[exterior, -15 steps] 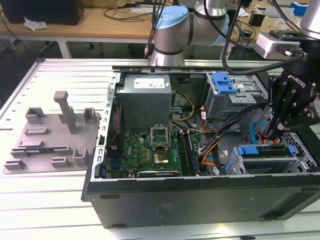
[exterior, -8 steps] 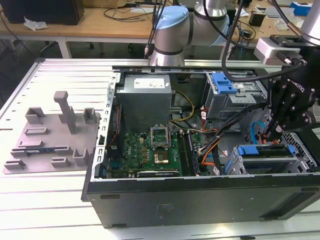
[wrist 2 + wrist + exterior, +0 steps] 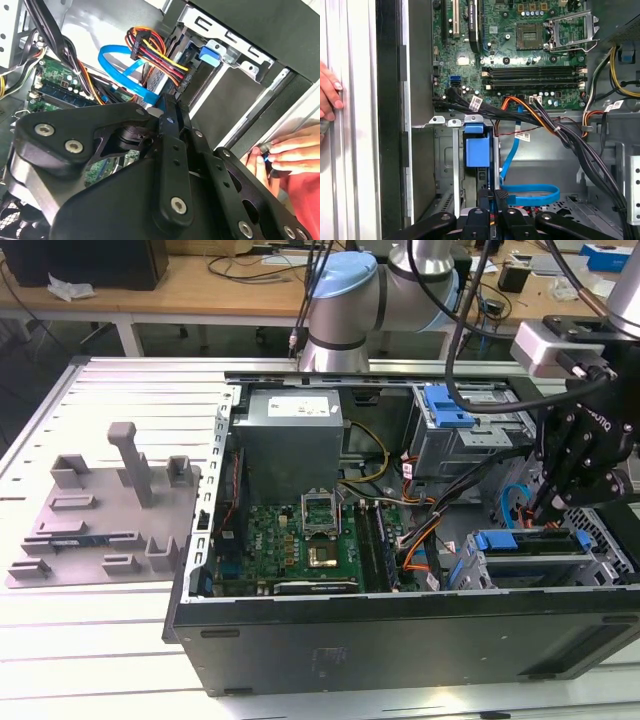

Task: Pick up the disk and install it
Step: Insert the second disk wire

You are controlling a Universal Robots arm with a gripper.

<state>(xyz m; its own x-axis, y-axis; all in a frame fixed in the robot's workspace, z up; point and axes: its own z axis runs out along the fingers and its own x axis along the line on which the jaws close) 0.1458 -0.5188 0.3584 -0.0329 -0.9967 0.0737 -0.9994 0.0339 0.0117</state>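
The disk (image 3: 530,543), silver with a bright blue carrier frame, lies in the drive cage at the exterior view's right end of the open computer case (image 3: 400,635). In the first wrist view its blue frame (image 3: 478,150) sits between the cage's metal rails. My gripper (image 3: 545,502) hangs just above the cage and the disk. Both wrist views show its black fingers (image 3: 502,197) almost together, with the gripper (image 3: 167,107) right by the cage and most likely something thin clamped between them. Whether the fingertips touch the disk cannot be told.
A blue data cable (image 3: 535,194) and a thick wire bundle (image 3: 560,130) run beside the cage. A blue latch (image 3: 447,405) stands on the upper bay. A person's hand (image 3: 290,152) rests at the case's outer wall. A grey fixture plate (image 3: 100,510) lies at the exterior view's left.
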